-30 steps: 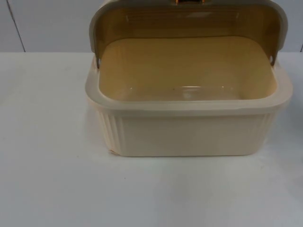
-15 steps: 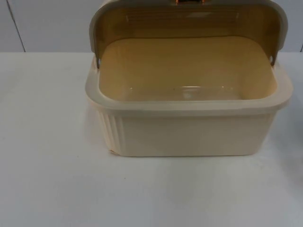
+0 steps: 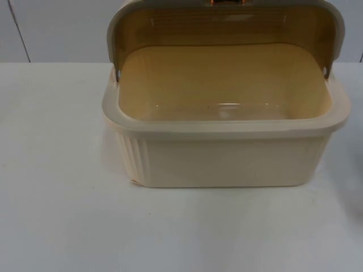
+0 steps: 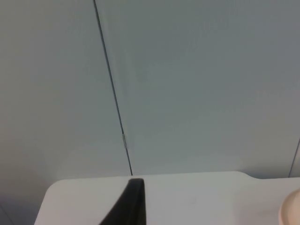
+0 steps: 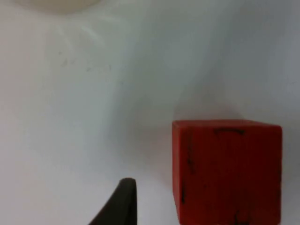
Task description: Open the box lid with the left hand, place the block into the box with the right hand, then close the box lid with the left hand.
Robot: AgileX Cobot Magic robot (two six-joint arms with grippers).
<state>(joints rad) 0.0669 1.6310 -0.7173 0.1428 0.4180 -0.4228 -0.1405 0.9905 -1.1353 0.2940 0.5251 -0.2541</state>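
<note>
The cream box (image 3: 227, 161) stands in the middle of the table in the top view. Its lid (image 3: 224, 20) is swung up and back, and the yellowish inside holds nothing. A red block (image 5: 227, 171) lies on the white table in the right wrist view. My right gripper (image 5: 123, 202) hovers just beside it, apart from it. A corner of the box (image 5: 56, 4) lies farther off in that view. My left gripper (image 4: 132, 202) is held over the table's far edge, facing the grey wall, with a bit of the box rim (image 4: 291, 210) at its side.
White table (image 3: 62, 215) surrounds the box, with free room in front and to its left. The grey partition wall (image 3: 57, 28) closes the back, and a dark seam (image 4: 112, 89) runs down it.
</note>
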